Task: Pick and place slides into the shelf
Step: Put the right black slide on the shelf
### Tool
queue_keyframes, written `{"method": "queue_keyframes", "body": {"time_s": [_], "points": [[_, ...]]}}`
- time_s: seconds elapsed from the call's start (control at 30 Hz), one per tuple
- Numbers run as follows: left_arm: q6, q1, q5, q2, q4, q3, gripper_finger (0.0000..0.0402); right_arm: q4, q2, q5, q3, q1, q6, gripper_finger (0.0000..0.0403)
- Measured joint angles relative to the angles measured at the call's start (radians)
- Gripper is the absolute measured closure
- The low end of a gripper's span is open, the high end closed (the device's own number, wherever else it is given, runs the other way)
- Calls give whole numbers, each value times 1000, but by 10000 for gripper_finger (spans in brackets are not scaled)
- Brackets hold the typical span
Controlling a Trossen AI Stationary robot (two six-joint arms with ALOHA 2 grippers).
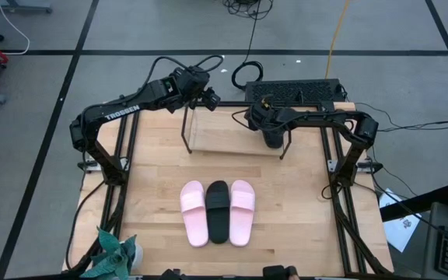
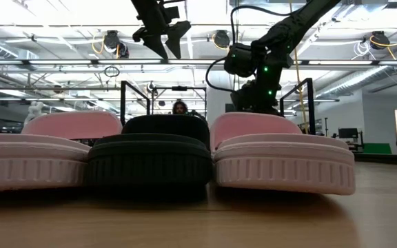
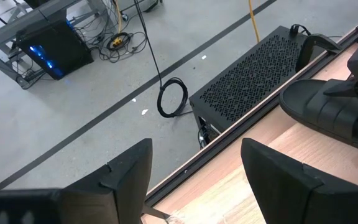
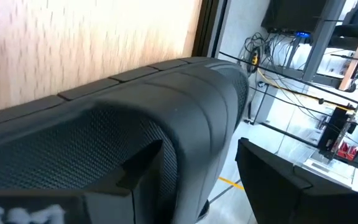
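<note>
Two pale pink slides [image 1: 194, 211] [image 1: 242, 208] and a black slide [image 1: 218, 210] lie side by side on the table's near half, soles down. The shelf [image 1: 224, 137], thin black rods over a light wooden board, stands at the far middle. My right gripper [image 4: 197, 180] is part open around a second black slide [image 1: 274, 137] over the shelf's right end. My left gripper [image 3: 194, 174] hangs open and empty above the shelf's far left corner. My right gripper is open around the black slide's broad strap [image 4: 185, 124], with one finger [image 4: 135, 171] in the hollow under the strap and the other finger [image 4: 278, 177] outside. It comes slanting down from the table's right side. Whether the slide touches the shelf board, I cannot tell.
A black perforated box [image 1: 294, 92] sits just beyond the table's far edge, behind the shelf. A leafy green plant sits at the near left corner. Black frame posts [image 1: 103, 155] [image 1: 348, 159] rise along both table sides. Bare wood lies between the shelf and the three slides.
</note>
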Motion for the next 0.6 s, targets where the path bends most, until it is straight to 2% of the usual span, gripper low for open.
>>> {"method": "queue_keyframes", "body": {"time_s": [0.3,0.5,0.6], "points": [[0,0,0,0,0,0,153,53,0,-9,0,-11,-5,216],[0,0,0,0,0,0,153,53,0,-77,0,-10,1,269],[0,0,0,0,0,0,153,56,-1,-78,0,-11,1,302]]}}
